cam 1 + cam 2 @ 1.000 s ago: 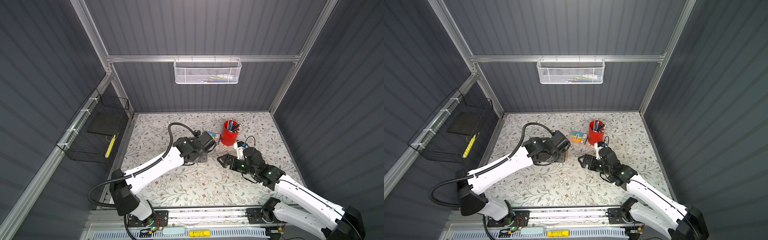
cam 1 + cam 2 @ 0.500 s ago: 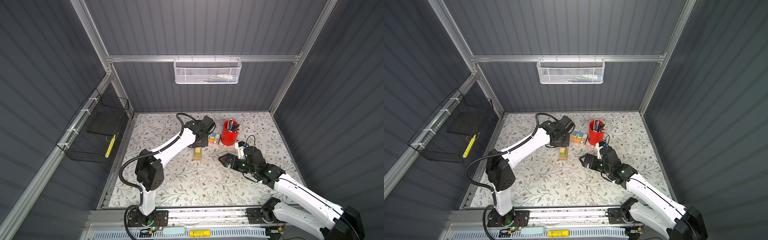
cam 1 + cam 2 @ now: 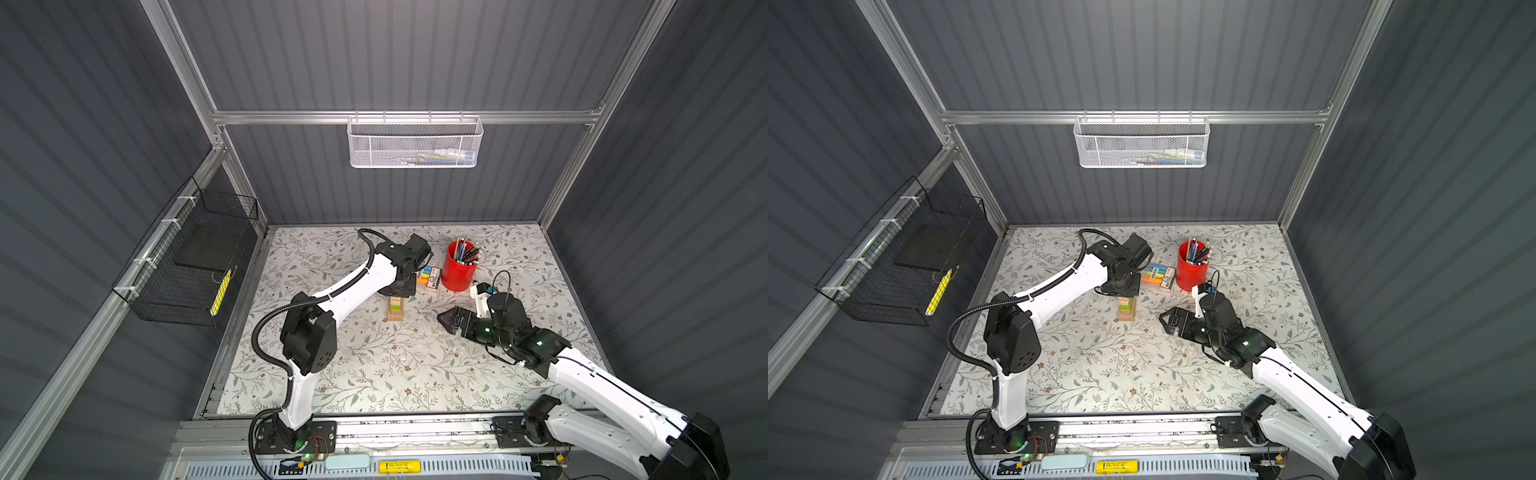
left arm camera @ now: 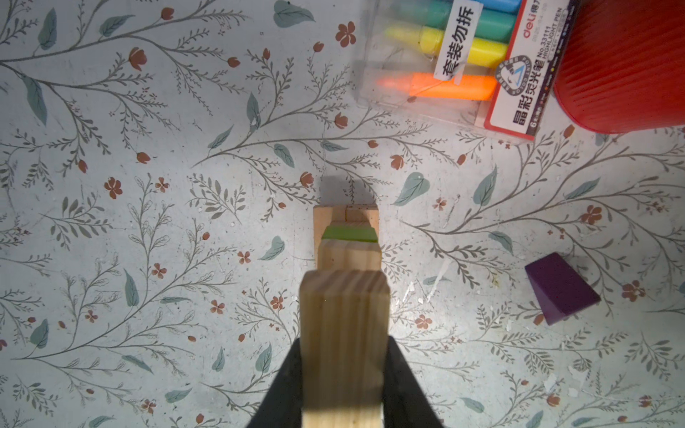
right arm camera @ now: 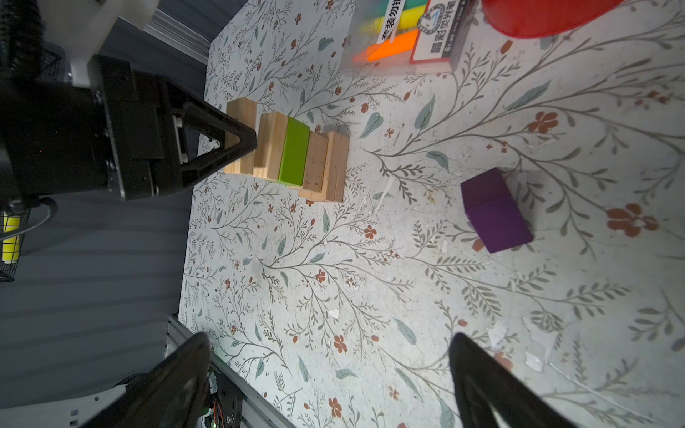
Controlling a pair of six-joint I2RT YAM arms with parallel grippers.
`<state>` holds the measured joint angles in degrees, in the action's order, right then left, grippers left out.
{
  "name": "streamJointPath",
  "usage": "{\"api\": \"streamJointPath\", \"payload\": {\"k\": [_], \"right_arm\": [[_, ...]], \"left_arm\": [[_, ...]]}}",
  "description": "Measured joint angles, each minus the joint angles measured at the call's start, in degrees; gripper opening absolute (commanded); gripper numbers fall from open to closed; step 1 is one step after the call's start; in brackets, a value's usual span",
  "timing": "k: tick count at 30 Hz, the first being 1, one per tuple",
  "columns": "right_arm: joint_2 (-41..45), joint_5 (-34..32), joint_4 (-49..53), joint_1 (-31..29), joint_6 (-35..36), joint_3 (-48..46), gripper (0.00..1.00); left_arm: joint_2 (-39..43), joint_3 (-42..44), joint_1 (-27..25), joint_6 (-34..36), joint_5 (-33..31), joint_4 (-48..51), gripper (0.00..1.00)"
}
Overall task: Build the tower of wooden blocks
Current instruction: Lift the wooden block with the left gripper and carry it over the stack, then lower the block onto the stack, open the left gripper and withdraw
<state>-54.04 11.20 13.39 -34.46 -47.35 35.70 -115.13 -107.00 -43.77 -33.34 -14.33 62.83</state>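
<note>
The tower (image 3: 395,309) (image 3: 1126,309) stands mid-table: tan wood blocks with a lime green block (image 5: 294,152) (image 4: 349,234) between them. My left gripper (image 4: 343,342) (image 3: 397,291) is shut on another tan wood block (image 4: 344,344) (image 5: 241,137), which it holds just above the tower's top, close to it. A dark purple block (image 5: 495,211) (image 4: 559,287) lies alone on the table to the tower's right. My right gripper (image 5: 330,370) (image 3: 453,322) hovers low near the purple block, open and empty.
A red pencil cup (image 3: 458,270) and a clear pack of highlighters (image 3: 430,276) stand just behind the tower. A white mesh basket (image 3: 415,141) hangs on the back wall and a black wire basket (image 3: 187,266) on the left wall.
The left arm has folded upright and its gripper has drawn back and come down, so the tower now shows in the top views. The right arm has hardly moved.
</note>
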Motion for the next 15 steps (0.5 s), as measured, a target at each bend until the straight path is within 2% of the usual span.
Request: {"api": "streamJointPath", "payload": {"k": [15], "right_arm": [[0.0, 0.09, -0.04, 0.26, -0.39, -0.04, 0.99]], "left_arm": [[-1.68, 0.0, 0.11, 0.39, 0.76, 0.15, 0.2]]}}
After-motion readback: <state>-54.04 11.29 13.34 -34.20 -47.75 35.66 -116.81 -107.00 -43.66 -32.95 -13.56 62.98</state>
